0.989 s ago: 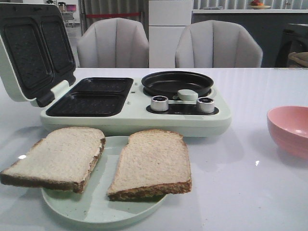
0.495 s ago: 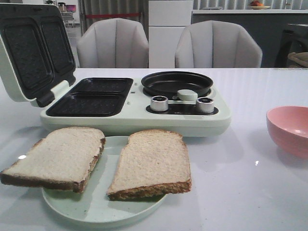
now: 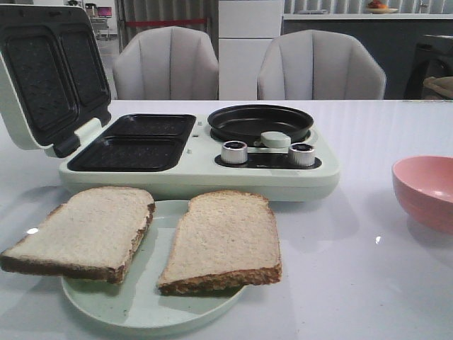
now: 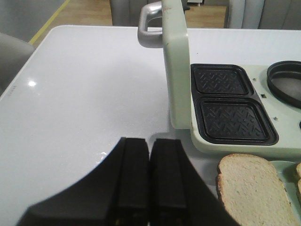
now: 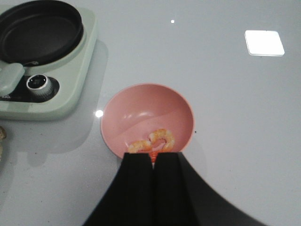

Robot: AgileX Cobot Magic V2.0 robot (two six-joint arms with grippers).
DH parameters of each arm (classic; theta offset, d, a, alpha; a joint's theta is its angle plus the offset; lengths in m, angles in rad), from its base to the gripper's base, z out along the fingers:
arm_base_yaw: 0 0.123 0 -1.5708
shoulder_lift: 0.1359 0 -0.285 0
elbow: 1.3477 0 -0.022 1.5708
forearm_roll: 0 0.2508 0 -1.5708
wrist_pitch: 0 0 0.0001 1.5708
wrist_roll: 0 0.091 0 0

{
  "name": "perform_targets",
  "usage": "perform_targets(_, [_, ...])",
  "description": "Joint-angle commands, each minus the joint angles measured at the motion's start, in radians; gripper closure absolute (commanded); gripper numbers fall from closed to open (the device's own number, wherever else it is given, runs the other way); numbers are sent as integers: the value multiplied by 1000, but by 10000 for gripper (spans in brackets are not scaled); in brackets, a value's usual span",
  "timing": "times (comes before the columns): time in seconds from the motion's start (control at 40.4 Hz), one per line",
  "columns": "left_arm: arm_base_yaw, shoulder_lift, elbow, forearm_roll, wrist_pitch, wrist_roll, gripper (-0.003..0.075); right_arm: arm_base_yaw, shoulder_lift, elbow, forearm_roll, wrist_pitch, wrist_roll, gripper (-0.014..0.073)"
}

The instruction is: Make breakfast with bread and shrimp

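The pale green breakfast maker [image 3: 212,166] stands with its lid raised, its two dark grill wells and round black pan [image 3: 260,122] bare. At its 6 o'clock, a pale green round plate [image 3: 141,312] carries two beige brown-crusted bread slices [image 3: 225,239], long axes toward 12, rounded tops farthest. At 3 o'clock, the pink bowl [image 5: 141,113] holds curled orange-pink shrimp [image 5: 160,139]. Left gripper [image 4: 149,174] and right gripper [image 5: 154,181] hover clenched, empty.
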Motion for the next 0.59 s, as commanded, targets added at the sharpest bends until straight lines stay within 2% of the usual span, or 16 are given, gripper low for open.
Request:
perform_targets(0.0, [-7, 16, -28, -9, -80, -4, 604, 0, 30, -27, 0, -67, -1, 497])
perform_targets(0.049, [-7, 16, -28, -9, -80, -4, 560, 0, 40, -27, 0, -67, -1, 424])
perform_targets(0.099, [-7, 16, -28, -9, -80, -4, 481, 0, 41, -27, 0, -67, -1, 326])
perform_targets(0.148, [-7, 16, -28, -9, -80, -4, 374, 0, 41, -27, 0, -67, -1, 207])
perform_targets(0.247, [-7, 16, -28, -9, -80, -4, 170, 0, 41, -27, 0, -67, -1, 62])
perform_targets(0.322, [-7, 18, -28, -9, -80, 7, 139, 0, 41, -27, 0, -66, -1, 32])
perform_targets(0.445, [-12, 38, -28, -44, -78, 182, 139, 0, 41, -27, 0, -66, -1, 35])
perform_targets(0.569, [-85, 83, -28, -114, -72, 334, 139, 0, 41, -27, 0, -66, -1, 35])
